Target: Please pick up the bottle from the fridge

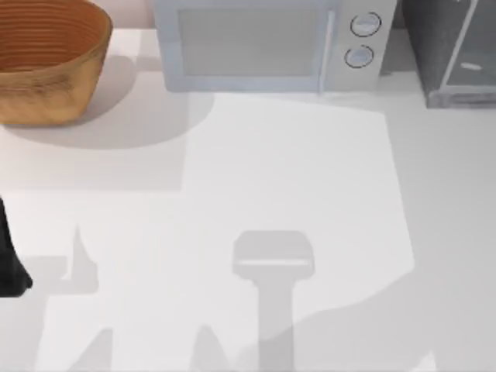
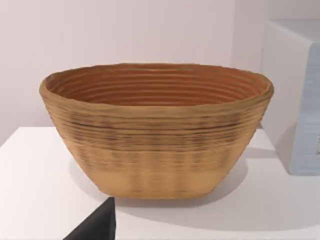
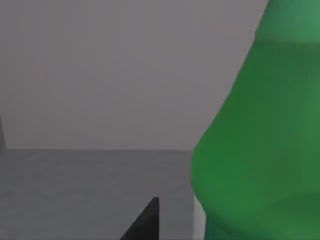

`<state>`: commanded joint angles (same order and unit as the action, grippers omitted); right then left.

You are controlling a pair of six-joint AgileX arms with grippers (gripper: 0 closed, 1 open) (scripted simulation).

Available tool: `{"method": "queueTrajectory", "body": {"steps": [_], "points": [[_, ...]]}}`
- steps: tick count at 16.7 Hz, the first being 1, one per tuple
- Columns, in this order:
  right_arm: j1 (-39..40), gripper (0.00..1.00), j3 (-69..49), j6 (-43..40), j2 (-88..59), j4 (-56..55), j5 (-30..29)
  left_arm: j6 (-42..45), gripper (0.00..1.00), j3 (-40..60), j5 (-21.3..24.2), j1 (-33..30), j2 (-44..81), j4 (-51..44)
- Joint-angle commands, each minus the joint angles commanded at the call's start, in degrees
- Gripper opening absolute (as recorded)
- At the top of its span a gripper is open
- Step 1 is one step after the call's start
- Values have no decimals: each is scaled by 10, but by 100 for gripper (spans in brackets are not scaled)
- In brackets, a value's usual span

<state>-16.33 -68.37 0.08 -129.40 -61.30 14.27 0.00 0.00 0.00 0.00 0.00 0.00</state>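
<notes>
A woven basket (image 1: pixel 46 58) sits at about ten o'clock on the white worktop (image 1: pixel 271 194), round-rimmed, with ribbed brown coils and a paler band low on its wall; in the left wrist view the basket (image 2: pixel 155 145) shows a hollow, tapering bowl shape with nothing visible inside. Just beside it, at twelve o'clock, stands a silver-white microwave (image 1: pixel 256 43) with a pale door and two round knobs. At about two o'clock, against the top view's right edge, is the fridge (image 1: pixel 457 50), a dark grey box with a pale-framed glassy door.

The bottle (image 3: pixel 260 140) fills one side of the right wrist view, very close to the camera: smooth translucent green plastic, narrow at the shoulder and swelling into a round body, with a sliver of pale label at its base. It stands on a grey shelf (image 3: pixel 75 190) before a plain grey wall. A dark finger tip (image 3: pixel 145 222) of the right end effector juts in near the bottle; whether that end effector is released or clenched I cannot tell.

The left arm (image 1: pixel 9 260) rests at nine o'clock, at the worktop's edge.
</notes>
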Motion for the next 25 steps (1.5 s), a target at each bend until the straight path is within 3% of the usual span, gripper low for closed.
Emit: {"method": "queueTrajectory", "body": {"steps": [7, 17, 25], "points": [[0, 2, 0, 0, 0, 0, 0, 0, 100, 0, 0, 0, 0, 0], [-2, 0, 0, 1, 2, 2, 0, 0, 100, 0, 0, 0, 0, 0], [-2, 0, -17, 2, 73, 91, 1, 0, 100, 0, 0, 0, 0, 0]]}}
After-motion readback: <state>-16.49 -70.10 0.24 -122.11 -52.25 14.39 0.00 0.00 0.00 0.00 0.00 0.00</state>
